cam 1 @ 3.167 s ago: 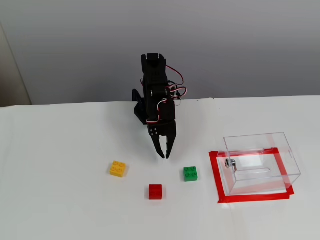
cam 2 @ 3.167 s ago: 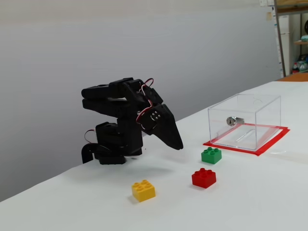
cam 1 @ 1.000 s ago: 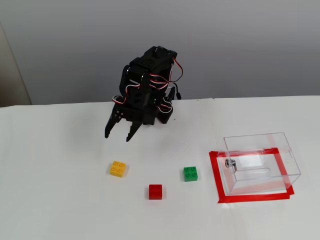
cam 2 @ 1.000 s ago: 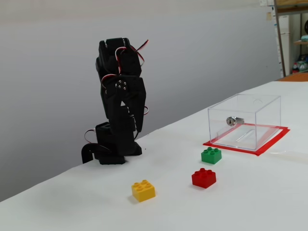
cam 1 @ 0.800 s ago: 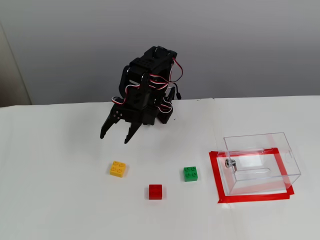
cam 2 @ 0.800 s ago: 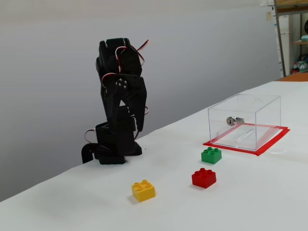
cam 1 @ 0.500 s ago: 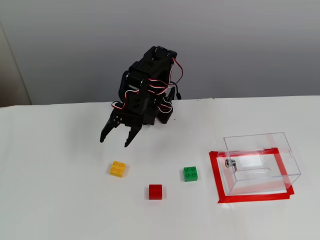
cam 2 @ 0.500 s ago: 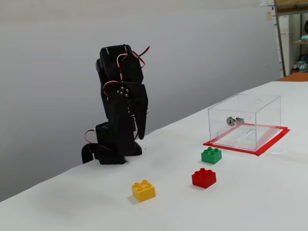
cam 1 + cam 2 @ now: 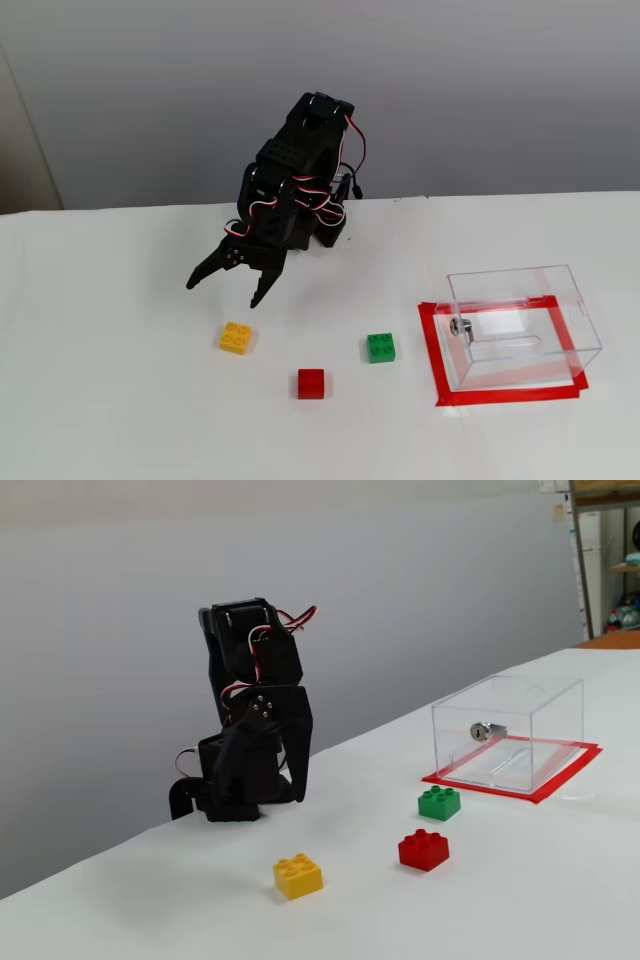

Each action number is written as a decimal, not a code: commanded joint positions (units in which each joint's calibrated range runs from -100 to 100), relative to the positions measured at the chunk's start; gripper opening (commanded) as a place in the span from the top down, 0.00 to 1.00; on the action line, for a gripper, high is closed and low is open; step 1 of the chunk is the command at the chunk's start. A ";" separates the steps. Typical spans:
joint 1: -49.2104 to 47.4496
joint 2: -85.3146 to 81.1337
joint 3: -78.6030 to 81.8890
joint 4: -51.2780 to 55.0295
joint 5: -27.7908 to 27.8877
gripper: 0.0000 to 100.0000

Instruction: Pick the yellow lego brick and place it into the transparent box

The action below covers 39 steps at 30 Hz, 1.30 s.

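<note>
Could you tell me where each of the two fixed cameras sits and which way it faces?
A fixed view: high in front, looking down at the table toward the wall; shows the whole arm and its open gripper above the yellow lego brick.
A fixed view: low, beside the table, looking across it; shows the arm side-on.
Both share the bricks and the transparent box.

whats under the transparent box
Red tape frames the transparent box on the white table. Through the clear walls only the table's surface and a small metal knob show; no brick is inside.
</note>
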 commanded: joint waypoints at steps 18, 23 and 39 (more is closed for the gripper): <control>-1.32 11.99 -0.22 -10.41 -1.21 0.58; -2.13 14.96 -0.22 -12.67 -1.26 0.58; -3.09 22.93 -0.22 -15.28 -1.26 0.58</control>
